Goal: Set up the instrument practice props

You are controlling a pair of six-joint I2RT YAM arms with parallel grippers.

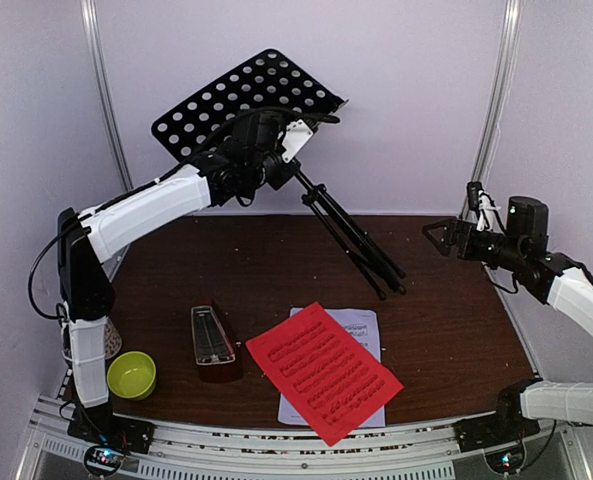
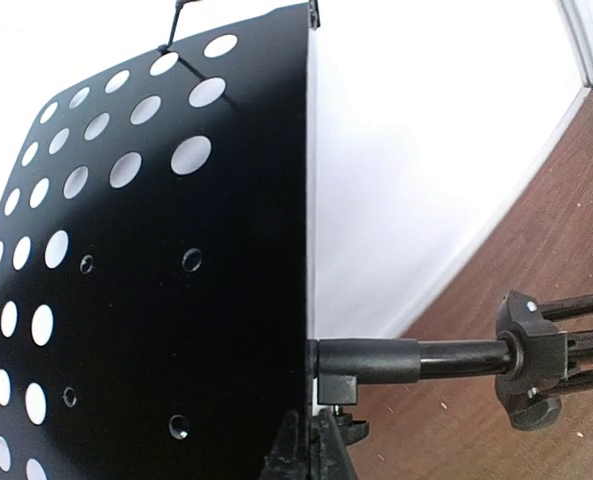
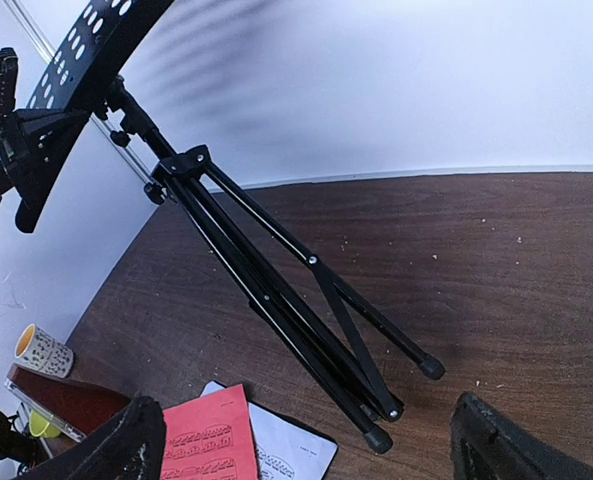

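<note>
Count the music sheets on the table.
2. The red sheet lies near the front edge, overlapping the white sheet beneath it. More could hide underneath.

Text | I am finding nothing legible | red sheet (image 1: 324,372) and white sheet (image 1: 361,325) are showing print too small to read

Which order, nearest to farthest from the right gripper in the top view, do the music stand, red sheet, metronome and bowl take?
From the right gripper, jaws open:
1. music stand, legs just left of it
2. red sheet, near centre
3. metronome, left of the sheet
4. bowl, near-left corner
</note>
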